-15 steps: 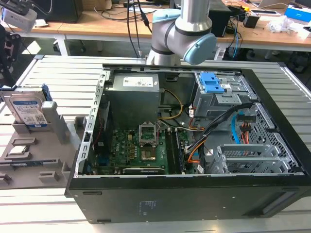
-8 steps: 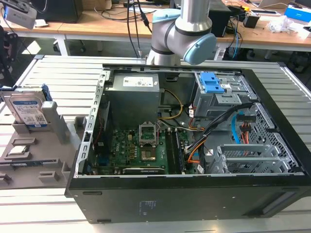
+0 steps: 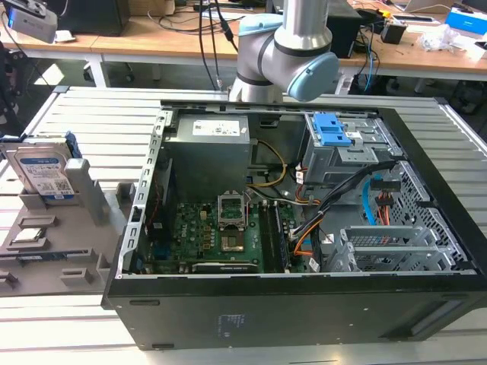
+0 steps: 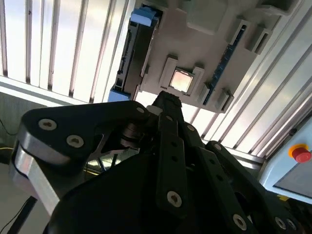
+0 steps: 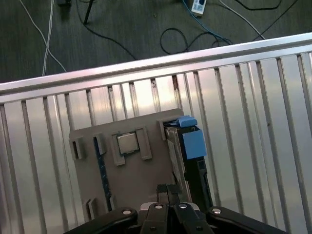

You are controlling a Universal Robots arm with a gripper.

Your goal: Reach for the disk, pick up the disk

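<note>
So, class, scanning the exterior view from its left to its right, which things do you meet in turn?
disk → grey metal box with a white label → blue latch tabs → perforated case wall

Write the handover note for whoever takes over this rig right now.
The pincer is shut on nothing and hangs above the grey holder, apart from the disk.
The disk stands on edge in that holder, to the exterior view's left of the open computer case.
Done: nothing yet; the disk is untouched.
Left: reaching the disk and picking it up.
</note>
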